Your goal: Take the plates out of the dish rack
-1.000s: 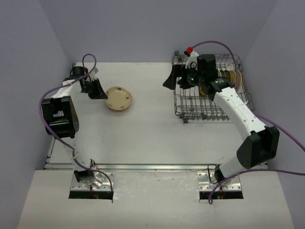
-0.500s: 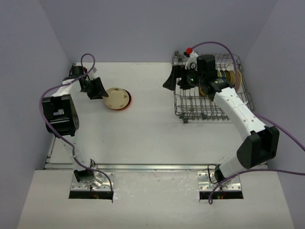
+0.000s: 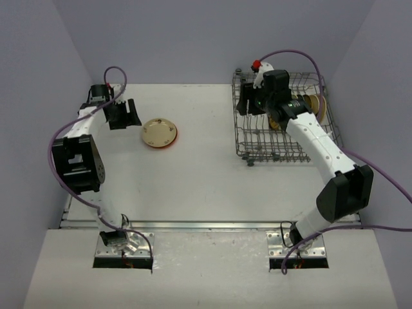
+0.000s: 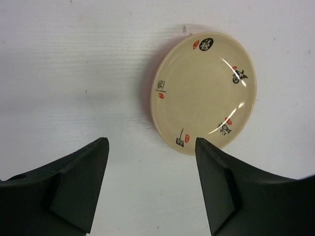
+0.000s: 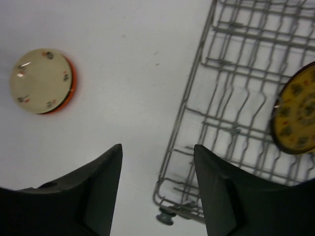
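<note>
A beige plate with small red and black marks lies flat on an orange-red plate on the white table, left of centre. My left gripper hovers just left of this stack, open and empty; the left wrist view shows the beige plate beyond the gripper. The grey wire dish rack stands at the far right. Upright plates sit at its far end, partly hidden by my right arm. My right gripper hangs open over the rack's left edge, holding nothing. A yellow patterned plate stands in the rack.
Purple cables loop from both arms. Lilac walls close in the table at the back and sides. The rack's rubber foot rests on the table near its front left corner. Bare white table lies between the plate stack and the rack.
My left gripper has opened, let go of the beige plate onto the orange-red one, and drawn back to the left. My right gripper has swung right over the rack's edge, jaws slightly narrower.
</note>
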Robot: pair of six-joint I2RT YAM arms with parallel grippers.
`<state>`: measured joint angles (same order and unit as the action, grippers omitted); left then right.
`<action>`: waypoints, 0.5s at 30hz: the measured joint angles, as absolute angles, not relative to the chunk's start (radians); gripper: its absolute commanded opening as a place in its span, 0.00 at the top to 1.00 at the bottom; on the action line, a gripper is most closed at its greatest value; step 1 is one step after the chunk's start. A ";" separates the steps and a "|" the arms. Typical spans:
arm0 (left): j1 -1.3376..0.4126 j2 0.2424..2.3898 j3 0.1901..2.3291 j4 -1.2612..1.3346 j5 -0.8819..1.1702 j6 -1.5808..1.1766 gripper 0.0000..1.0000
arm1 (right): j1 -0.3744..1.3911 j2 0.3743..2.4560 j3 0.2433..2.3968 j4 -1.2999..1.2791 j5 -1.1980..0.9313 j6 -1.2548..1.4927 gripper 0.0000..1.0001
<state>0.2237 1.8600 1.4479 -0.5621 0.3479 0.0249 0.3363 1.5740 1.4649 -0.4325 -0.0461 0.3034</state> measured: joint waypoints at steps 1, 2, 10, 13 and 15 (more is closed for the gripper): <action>0.223 1.823 1.429 -0.556 0.339 0.030 0.31 | 0.334 1.591 1.480 -0.434 0.007 0.280 0.76; 0.223 1.786 1.412 -0.554 0.332 0.034 0.31 | 0.329 1.610 1.496 -0.438 0.050 0.264 0.81; 0.160 1.572 1.338 -0.516 0.273 0.059 0.30 | 0.161 1.880 1.683 -0.503 0.268 0.232 0.72; 0.134 1.556 1.322 -0.518 0.269 0.060 0.30 | 0.112 1.937 1.698 -0.531 0.298 0.239 0.72; 0.122 1.555 1.314 -0.520 0.270 0.060 0.30 | 0.091 1.965 1.710 -0.547 0.309 0.241 0.72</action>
<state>0.1219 1.5551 1.3144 -0.5200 0.2697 0.0596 0.0915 1.9651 1.7095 -0.5465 0.3089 0.2410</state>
